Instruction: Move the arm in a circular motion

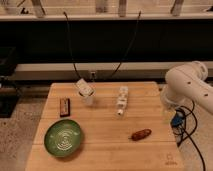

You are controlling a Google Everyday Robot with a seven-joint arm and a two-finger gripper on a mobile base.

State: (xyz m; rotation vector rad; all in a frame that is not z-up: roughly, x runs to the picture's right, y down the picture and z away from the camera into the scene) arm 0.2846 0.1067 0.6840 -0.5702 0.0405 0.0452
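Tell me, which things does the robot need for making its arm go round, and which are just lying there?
For the job: arm; its gripper, raised beside the right edge of the table.
Just lying about: green plate, dark bar, cup, white bottle, brown lump.

A lab: wooden bench (107, 125), dangling cables (69, 45), claw (168, 111) at its right edge.

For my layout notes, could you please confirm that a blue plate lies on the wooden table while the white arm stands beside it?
Not quite: the plate is green, not blue, as the camera view shows. It does lie on the wooden table, and the white arm stands beside it, its pincer raised by the table's edge.
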